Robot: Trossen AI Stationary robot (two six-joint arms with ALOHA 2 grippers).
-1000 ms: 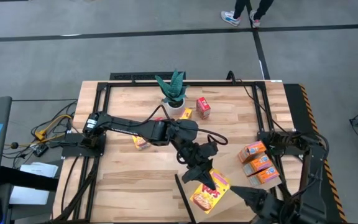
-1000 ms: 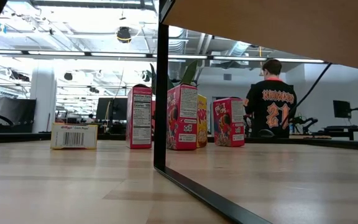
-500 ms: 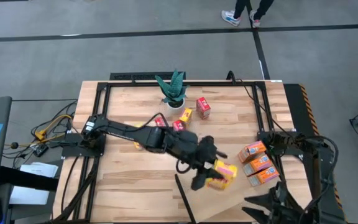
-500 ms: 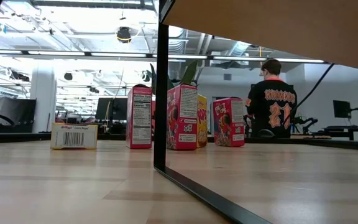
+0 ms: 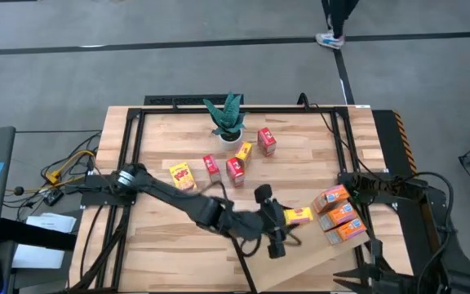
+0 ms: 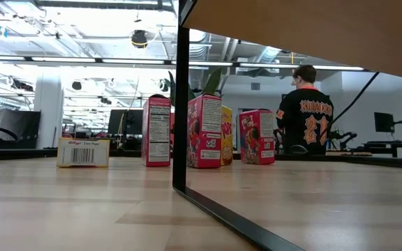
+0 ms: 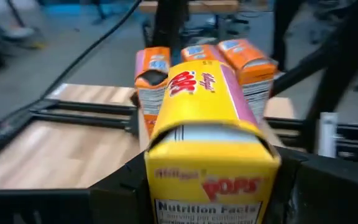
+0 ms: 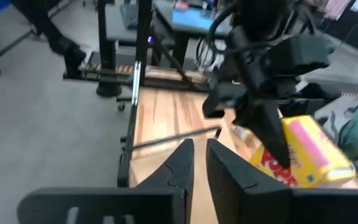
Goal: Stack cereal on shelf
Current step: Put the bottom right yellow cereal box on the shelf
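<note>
My left gripper reaches over the table's right half, shut on a yellow cereal box, also seen in the left wrist view. Just beyond it toward the right edge, three orange cereal boxes stand side by side on the shelf. The shelf, a pale board with a dark edge, lies at the near edge. My right gripper hovers at the near right corner. In its wrist view a narrow gap shows between its fingers, with nothing in it. My left gripper pinches the yellow box between its two fingers, one on each of two opposite sides, at the end nearest the wrist. The fingers come about level from the table's left. The box is lifted clear and points away from the fingers toward the orange boxes.
Red cereal boxes and yellow ones stand on the far half of the table, by a potted plant. A person stands beyond the far edge. Black frame rails run along the table's sides.
My left gripper has carried the yellow box down a little, toward the far right and the orange boxes. It has rolled on the way, so the box's broad printed face no longer faces up. My right arm has drawn back toward the right edge.
</note>
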